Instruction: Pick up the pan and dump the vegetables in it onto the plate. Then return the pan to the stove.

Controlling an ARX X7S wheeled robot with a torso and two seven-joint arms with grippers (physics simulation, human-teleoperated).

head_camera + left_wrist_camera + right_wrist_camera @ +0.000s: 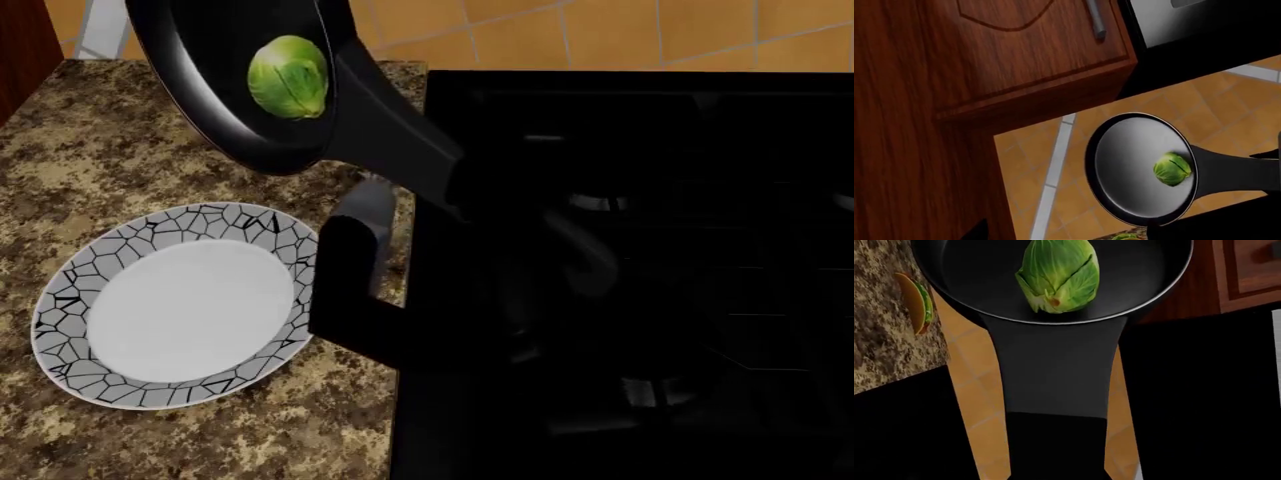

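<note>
The black round shallow frying pan (pixel 227 80) with its glossy rim is held up in the air, tilted, above the far left part of the brown speckled granite counter (pixel 80 160); its long black handle (pixel 400 130) slopes down toward the large black cooktop (pixel 641 280), where it meets a dark arm; from the right wrist view the handle (pixel 1054 370) runs straight back under the camera, so the right gripper appears to hold it, though its jaws are hidden and I cannot tell how they stand; the small round green Brussels sprout (pixel 290 77) lies inside the pan, on the side of the bowl nearest the handle, pale base toward the handle (pixel 1057 275); the left wrist view shows the same sprout (pixel 1171 169) in the pan (pixel 1134 170) against orange wall tiles (pixel 1227 100) and a brown wooden cabinet (pixel 987 60); the left gripper is not clearly in view; the round white plate (pixel 80 370) with a grey cracked-mosaic rim sits empty on the counter, below and nearer than the pan, just beside the cooktop's left edge
</note>
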